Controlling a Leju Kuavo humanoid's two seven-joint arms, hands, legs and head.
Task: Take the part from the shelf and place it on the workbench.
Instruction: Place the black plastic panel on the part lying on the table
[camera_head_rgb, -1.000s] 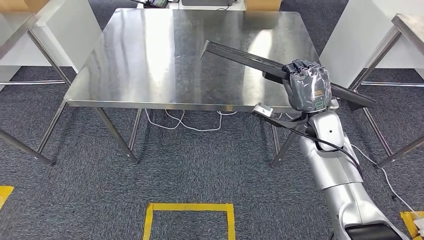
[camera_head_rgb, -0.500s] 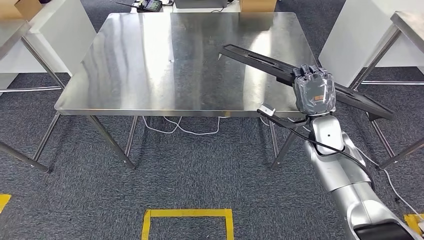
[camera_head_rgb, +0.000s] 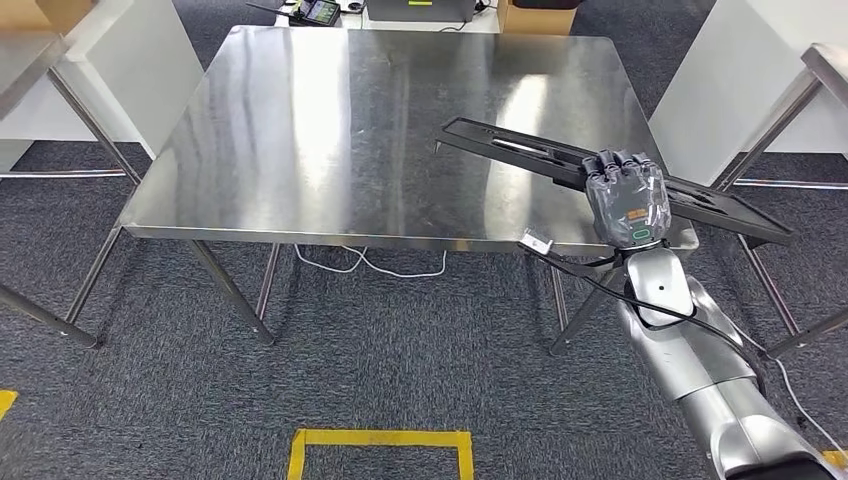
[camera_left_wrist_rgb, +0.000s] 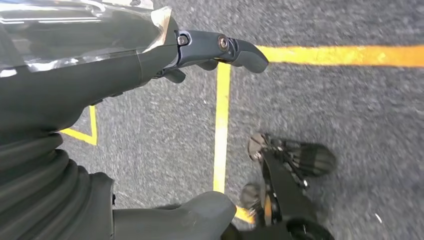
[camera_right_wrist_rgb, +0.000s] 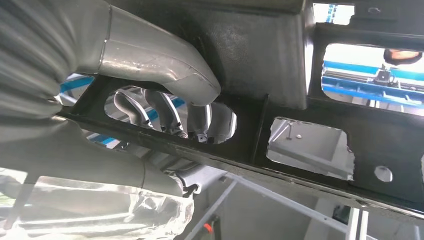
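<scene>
Honestly, right hand (camera_head_rgb: 627, 196) fingers (camera_right_wrist_rgb: 165, 107) clamp the long black part (camera_head_rgb: 520, 150) near its middle; it could tip off the bench (camera_head_rgb: 300, 120) edge once released.

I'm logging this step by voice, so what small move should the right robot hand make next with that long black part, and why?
Probably lower it. The right robot hand grips the long black part midway, held above the steel workbench, one end over the top, the other past its right edge. Shifting it left first would help.
</scene>
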